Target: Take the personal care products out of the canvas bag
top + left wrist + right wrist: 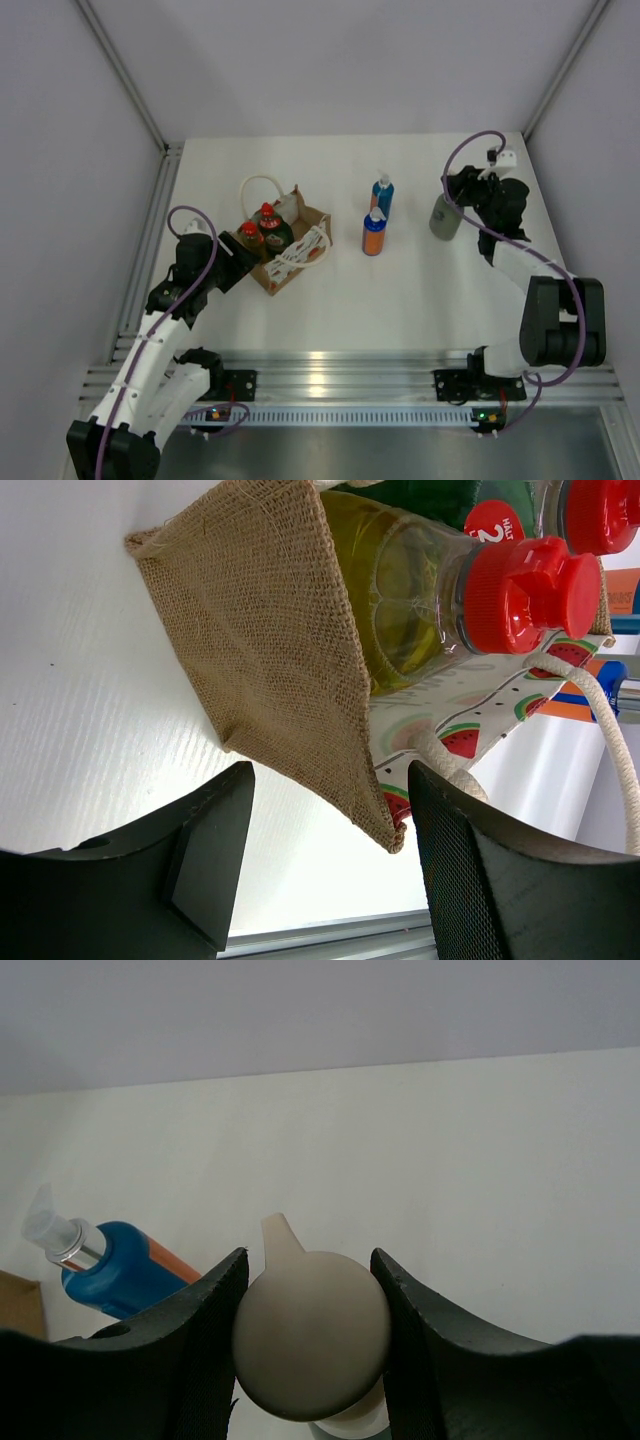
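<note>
The canvas bag [292,262] sits left of centre on the table, and its burlap side [260,630] fills the left wrist view. Inside it stand a yellow-green bottle [400,590] and a dark green bottle [272,228], both with red caps. My left gripper [330,850] is open at the bag's near corner and holds nothing. A blue bottle [382,190] and an orange bottle [374,233] stand on the table at centre. My right gripper [310,1330] is shut on the pump head of the grey-green bottle [445,215] at the back right. Whether that bottle touches the table I cannot tell.
White rope handles [305,250] loop over the bag's top and front. A metal rail [330,375] runs along the near edge, and grey walls close in the left, back and right. The blue bottle [120,1270] shows left of my right fingers.
</note>
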You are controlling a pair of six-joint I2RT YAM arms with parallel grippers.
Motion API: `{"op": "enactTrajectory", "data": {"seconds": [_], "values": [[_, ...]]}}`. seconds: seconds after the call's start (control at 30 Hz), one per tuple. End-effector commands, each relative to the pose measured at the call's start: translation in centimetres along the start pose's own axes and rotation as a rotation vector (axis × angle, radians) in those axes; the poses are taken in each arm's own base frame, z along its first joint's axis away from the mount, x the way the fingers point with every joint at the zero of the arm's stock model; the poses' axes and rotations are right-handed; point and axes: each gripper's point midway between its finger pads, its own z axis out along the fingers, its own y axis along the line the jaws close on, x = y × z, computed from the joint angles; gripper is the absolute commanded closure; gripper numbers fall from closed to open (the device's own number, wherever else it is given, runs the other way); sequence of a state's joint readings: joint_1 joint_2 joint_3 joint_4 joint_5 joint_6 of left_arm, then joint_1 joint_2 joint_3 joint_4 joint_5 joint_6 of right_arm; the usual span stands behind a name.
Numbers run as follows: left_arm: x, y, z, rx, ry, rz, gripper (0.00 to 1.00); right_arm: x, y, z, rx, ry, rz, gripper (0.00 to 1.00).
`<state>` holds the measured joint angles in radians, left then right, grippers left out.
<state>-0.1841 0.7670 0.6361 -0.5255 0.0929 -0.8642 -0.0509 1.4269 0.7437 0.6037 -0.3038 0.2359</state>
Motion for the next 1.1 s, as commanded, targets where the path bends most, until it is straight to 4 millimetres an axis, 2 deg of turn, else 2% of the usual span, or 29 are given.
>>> {"op": "enactTrajectory", "data": {"seconds": [0.0, 0.03, 0.07, 0.1, 0.13, 0.17, 0.27, 0.4, 0.47, 0.57, 0.6, 0.67, 0.7, 0.73, 0.77, 0.83, 0.87, 0.9, 0.97, 1.0, 1.03, 1.07], "values": [[-1.1, -1.6, -0.9, 0.055, -0.035, 0.010, 0.32, -7.9, 2.3, -0.2, -0.094, -0.272, -0.095, 0.78], [-1.1, -1.6, -0.9, 0.056, -0.034, 0.012, 0.32, -7.7, 2.3, -0.3, -0.093, -0.269, -0.094, 0.72], [-1.1, -1.6, -0.9, 0.056, -0.034, 0.011, 0.32, -7.7, 2.4, -0.4, -0.099, -0.268, -0.098, 0.58], [-1.1, -1.6, -0.9, 0.055, -0.033, 0.010, 0.32, -7.7, 2.5, -0.4, -0.102, -0.268, -0.099, 0.51], [-1.1, -1.5, -0.9, 0.055, -0.033, 0.010, 0.32, -7.5, 2.5, -0.4, -0.104, -0.259, -0.097, 0.47], [-1.1, -1.6, -0.9, 0.057, -0.035, 0.011, 0.32, -7.4, 2.7, -0.4, -0.112, -0.252, -0.098, 0.38], [-1.1, -1.7, -0.9, 0.059, -0.032, 0.011, 0.32, -7.5, 2.9, -0.4, -0.120, -0.230, -0.096, 0.24], [-1.2, -1.8, -1.2, 0.063, -0.034, 0.013, 0.31, -8.8, 3.6, -0.8, -0.138, -0.236, -0.095, 0.19], [-1.4, -2.0, -1.4, 0.065, -0.044, 0.013, 0.31, -8.9, 4.6, -1.0, -0.162, -0.197, -0.089, 0.19], [-1.9, -1.9, -1.6, 0.054, -0.069, 0.018, 0.31, -10.6, 6.3, -1.4, -0.175, -0.190, -0.151, 0.19], [-2.0, -1.9, -1.7, 0.052, -0.071, 0.017, 0.31, -9.9, 9.2, -1.3, -0.224, -0.144, -0.160, 0.19], [-2.1, -1.8, -1.7, 0.046, -0.078, 0.020, 0.31, -10.3, 11.1, -1.8, -0.239, -0.128, -0.204, 0.19], [-2.2, -1.8, -1.6, 0.043, -0.079, 0.018, 0.31, -9.8, 13.6, -2.1, -0.288, -0.095, -0.216, 0.19], [-2.3, -1.8, -1.6, 0.041, -0.082, 0.018, 0.31, -9.8, 14.8, -2.3, -0.310, -0.088, -0.228, 0.19], [-2.4, -1.8, -1.6, 0.037, -0.083, 0.020, 0.31, -9.3, 17.5, -2.8, -0.371, -0.076, -0.255, 0.19], [-2.4, -1.9, -1.5, 0.037, -0.081, 0.021, 0.31, -8.6, 20.6, -3.4, -0.452, -0.037, -0.267, 0.19], [-2.5, -1.9, -1.5, 0.036, -0.082, 0.019, 0.32, -8.5, 23.1, -4.0, -0.530, -0.040, -0.316, 0.19], [-2.5, -1.9, -1.5, 0.033, -0.083, 0.018, 0.32, -8.1, 24.6, -4.4, -0.580, -0.030, -0.321, 0.18], [-2.5, -1.7, -1.4, 0.024, -0.087, 0.017, 0.33, -5.8, 28.1, -5.1, -0.710, 0.036, -0.331, 0.18], [-2.5, -1.5, -1.3, 0.017, -0.090, 0.017, 0.33, -6.3, 29.6, -5.3, -0.745, 0.032, -0.342, 0.19], [-2.5, -1.4, -1.2, 0.014, -0.089, 0.016, 0.33, -4.3, 30.3, -4.8, -0.754, 0.098, -0.344, 0.19], [-2.5, -1.3, -1.2, 0.010, -0.089, 0.014, 0.34, -4.1, 32.5, -5.3, -0.807, 0.097, -0.370, 0.19]]}}
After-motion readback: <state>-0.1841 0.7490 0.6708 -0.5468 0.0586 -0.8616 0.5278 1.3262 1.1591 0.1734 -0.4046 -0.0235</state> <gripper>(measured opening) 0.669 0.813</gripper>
